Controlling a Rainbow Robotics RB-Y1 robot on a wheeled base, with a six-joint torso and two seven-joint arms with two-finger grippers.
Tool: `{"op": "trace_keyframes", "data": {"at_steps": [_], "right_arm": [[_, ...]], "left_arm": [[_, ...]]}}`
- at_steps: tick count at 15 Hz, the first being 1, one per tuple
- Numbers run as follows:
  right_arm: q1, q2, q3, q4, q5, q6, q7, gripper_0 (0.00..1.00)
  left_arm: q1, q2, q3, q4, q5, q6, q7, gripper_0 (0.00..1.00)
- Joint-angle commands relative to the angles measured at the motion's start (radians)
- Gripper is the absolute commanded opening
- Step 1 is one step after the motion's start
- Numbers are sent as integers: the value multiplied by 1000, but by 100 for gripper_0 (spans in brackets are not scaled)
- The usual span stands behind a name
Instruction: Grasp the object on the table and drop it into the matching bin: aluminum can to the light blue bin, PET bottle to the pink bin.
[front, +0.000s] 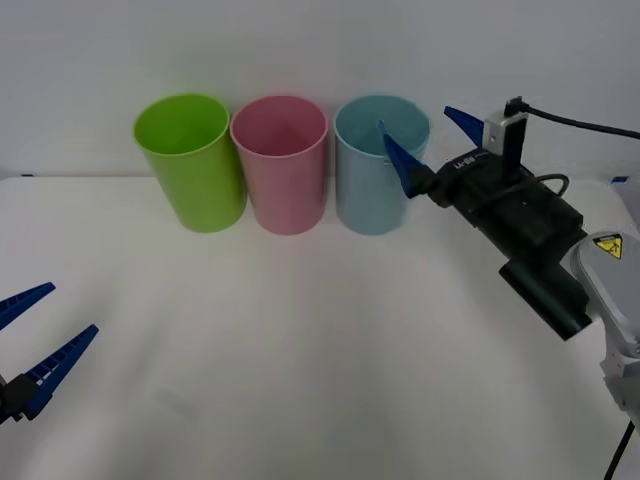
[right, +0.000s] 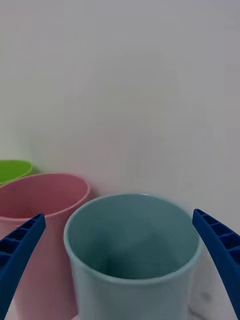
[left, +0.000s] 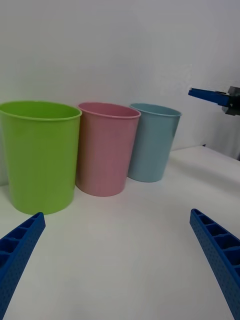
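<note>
Right wrist view looks into the light blue bin, interior dim, can not discernible. Right gripper jaws spread wide, empty, straddling its rim at the bench's far edge. Left gripper released, near edge.

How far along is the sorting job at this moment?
Looks nearly finished: no can lies on the table, and the right gripper hangs open at the light blue bin, holding nothing. The bin's inside looks empty, so the drop can't be confirmed. The left gripper waits open, raised at the table's left. Left: retract.
</note>
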Motion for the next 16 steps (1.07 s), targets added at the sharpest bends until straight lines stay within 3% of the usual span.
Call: {"op": "trace_keyframes", "data": {"at_steps": [1, 7, 12, 16], "right_arm": [[114, -23, -56, -89, -4, -104, 2, 100], [364, -26, -216, -222, -4, -343, 54, 100], [513, -26, -331, -247, -78, -507, 269, 100], [607, -26, -438, -247, -121, -671, 286, 100]], "left_arm": [[0, 0, 0, 0, 0, 0, 0, 100], [0, 0, 0, 0, 0, 0, 0, 100], [0, 0, 0, 0, 0, 0, 0, 100], [0, 0, 0, 0, 0, 0, 0, 100]]}}
